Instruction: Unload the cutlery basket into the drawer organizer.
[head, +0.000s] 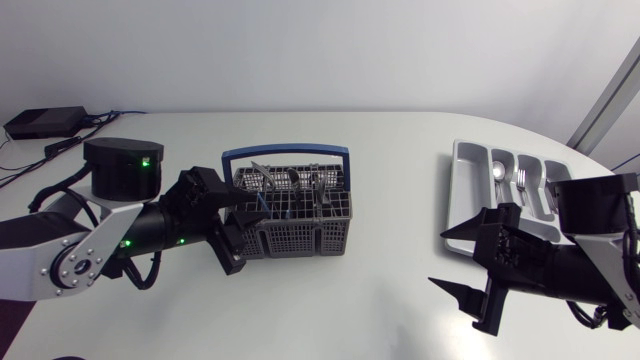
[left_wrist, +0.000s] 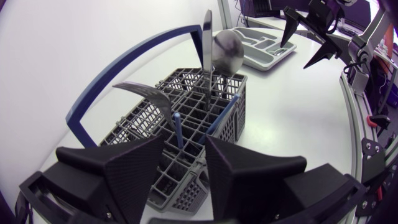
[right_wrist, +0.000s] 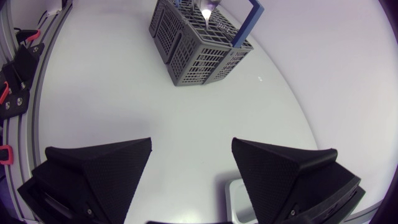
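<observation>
On the counter (head: 380, 300) my left end effector (left_wrist: 185, 142) stood wide at the cutlery basket (head: 300, 228); closing carelessly could drag it.

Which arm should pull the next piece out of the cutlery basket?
Left, probably. The left hand is open right at the basket, a spoon standing just ahead. The right hand is open and empty by the drawer organizer, away from the basket.

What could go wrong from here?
Left tool is open over the near wall of the basket: closing may pinch the grid and drag the basket. The spoon stands crowded against other cutlery; pulling it may snag them. Right tool hangs by the organizer, near the drop path.
</observation>
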